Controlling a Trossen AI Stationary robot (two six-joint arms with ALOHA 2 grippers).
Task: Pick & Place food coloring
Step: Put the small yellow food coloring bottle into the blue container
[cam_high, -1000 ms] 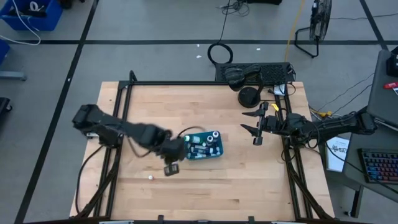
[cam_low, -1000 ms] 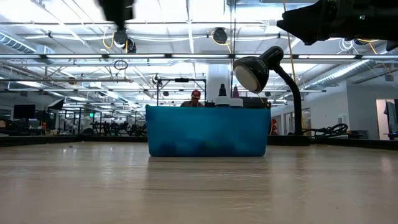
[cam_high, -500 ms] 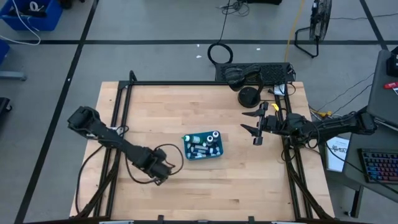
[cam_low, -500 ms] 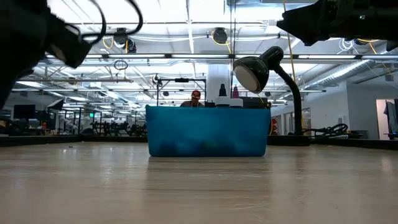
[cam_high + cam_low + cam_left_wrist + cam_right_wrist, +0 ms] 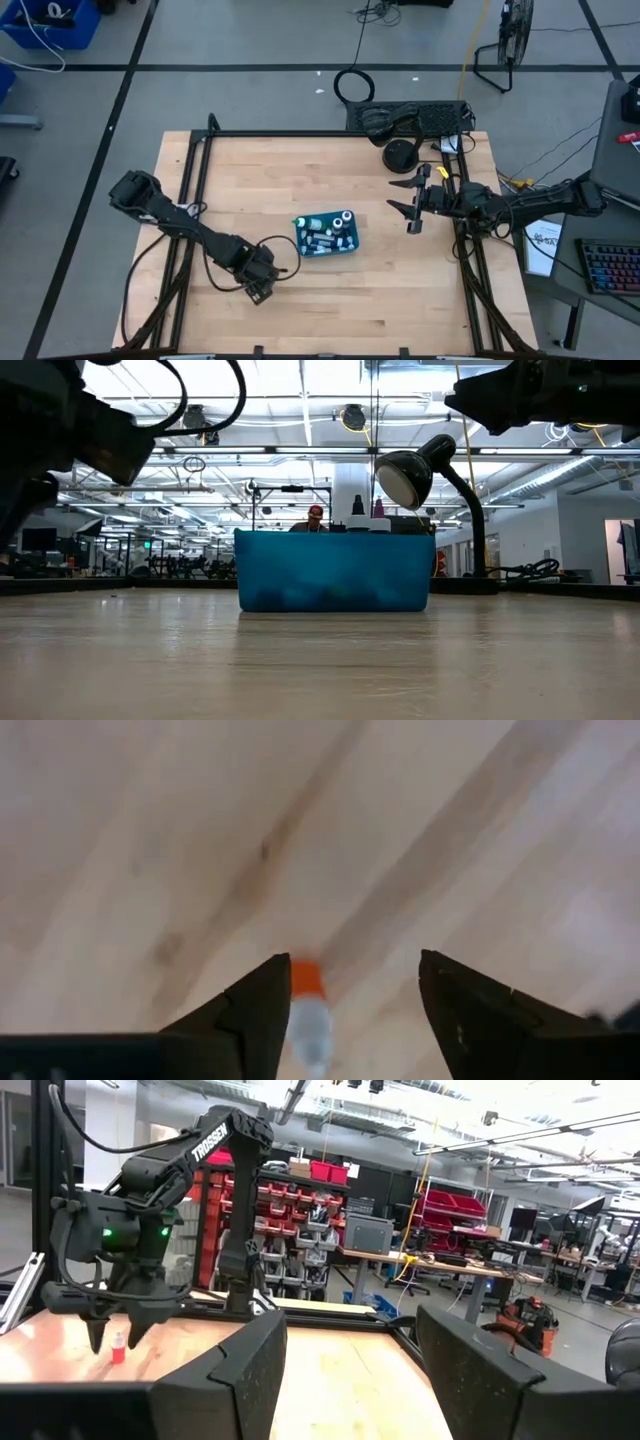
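A teal box (image 5: 327,234) sits at the table's middle, its side showing in the low view (image 5: 333,570). It holds several small food coloring bottles with white caps (image 5: 340,226); their caps rise above its rim (image 5: 366,521). One more tiny bottle with an orange-red body (image 5: 306,1010) stands on the table near the front left (image 5: 118,1348). My left gripper (image 5: 258,289) is open, low over it, one finger on each side (image 5: 355,975). My right gripper (image 5: 392,193) is open and empty, raised at the right.
A black desk lamp (image 5: 400,155) stands at the table's far right and shows in the low view (image 5: 410,475). Black gear (image 5: 415,118) lies at the far edge. A person (image 5: 316,512) shows in the room far behind the box.
My left gripper has gone from beside the teal box toward the table's near left and down. It now stands low over the small orange-red bottle, its fingers on either side of it. The box and my right gripper have kept still.
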